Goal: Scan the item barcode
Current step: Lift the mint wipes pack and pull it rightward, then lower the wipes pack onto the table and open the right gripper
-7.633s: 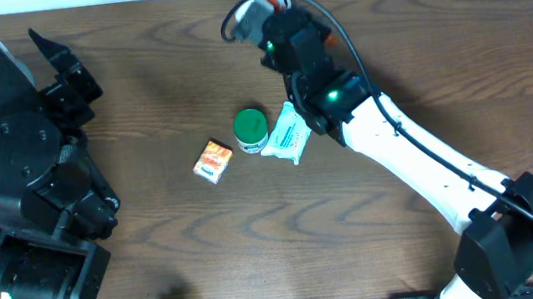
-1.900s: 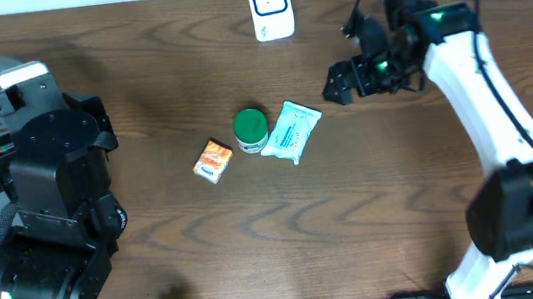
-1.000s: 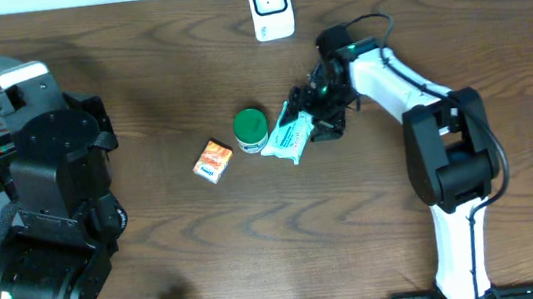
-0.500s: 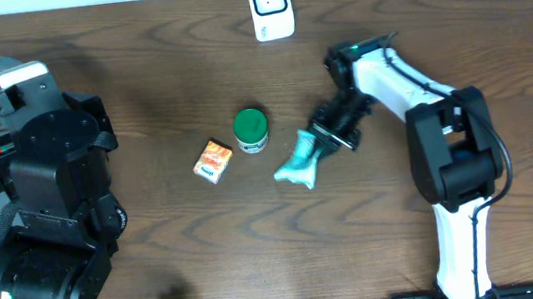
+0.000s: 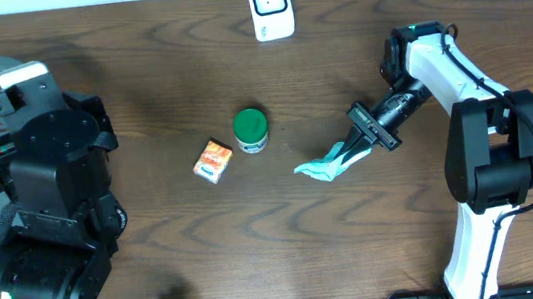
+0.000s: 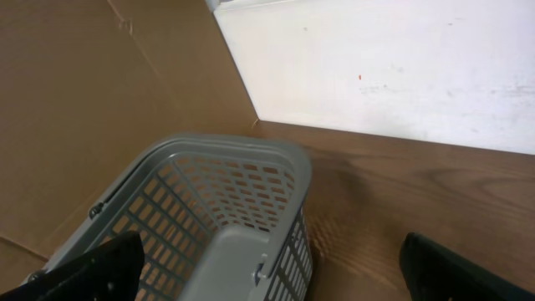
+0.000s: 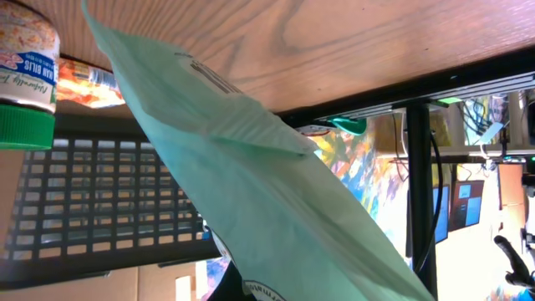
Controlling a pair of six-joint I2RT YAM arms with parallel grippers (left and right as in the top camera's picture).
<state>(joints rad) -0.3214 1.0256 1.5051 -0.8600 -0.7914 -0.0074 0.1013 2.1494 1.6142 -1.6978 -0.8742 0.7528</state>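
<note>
Right claw (image 5: pixel 350 150): pressed together, pinching one end of the mint-green packet (image 5: pixel 322 167).
Packet place: it sticks out to the left of the claw, over the surface (image 5: pixel 207 247), right of the jar (image 5: pixel 251 129) and below the scanner (image 5: pixel 270 6).
Left claw (image 6: pixel 272 242): spread wide, holding nothing, above a grey basket (image 6: pixel 276 163).
Change: a second ago the packet lay flat against the jar; now it is pulled away to the right.
Look: the packet is thin, soft and creased. The jar is round with a green lid. The orange box (image 5: pixel 213 161) is small. The surface is dark wood.
</note>
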